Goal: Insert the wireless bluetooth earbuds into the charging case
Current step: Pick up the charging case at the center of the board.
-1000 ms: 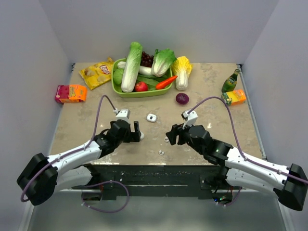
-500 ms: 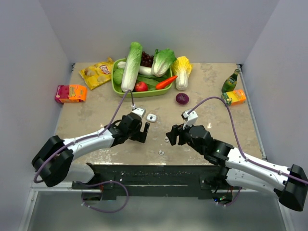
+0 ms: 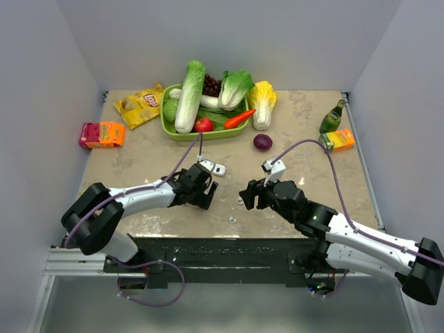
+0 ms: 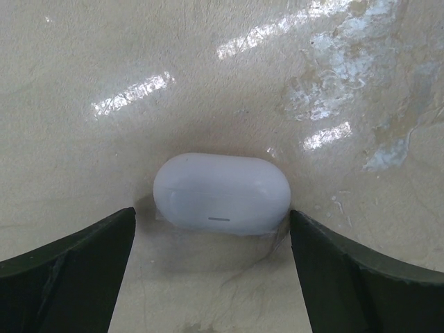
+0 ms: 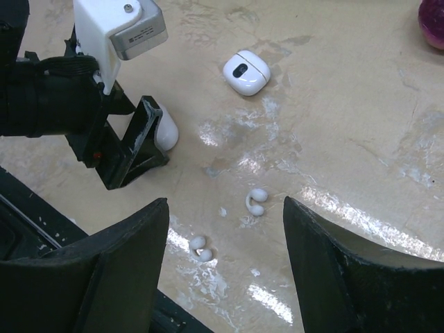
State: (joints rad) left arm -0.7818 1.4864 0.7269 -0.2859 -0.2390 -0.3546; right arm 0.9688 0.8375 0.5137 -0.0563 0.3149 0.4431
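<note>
The earbuds [image 5: 256,201] lie loose and apart from each other on the tabletop [image 3: 298,111]. One is below the gap of the right hand [image 5: 225,202], the other closer to the near edge. The charging case [image 5: 246,71], white with a dark spot at its middle, sits farther back, clear of both hands. Just beside it the left hand [image 4: 211,218] is low over the tabletop. Its fingers [image 4: 69,270] are spread wide on either side of a smooth white capsule-shaped piece [image 4: 220,191], with a gap on one side only, so nothing is gripped. The right hand is also spread and holds nothing. Farther back is a green tray [image 3: 166,128] of vegetables, with a chip bag [image 3: 139,105] to its left and a purple onion [image 3: 262,142] and a green bottle [image 3: 332,118] to its right.
</note>
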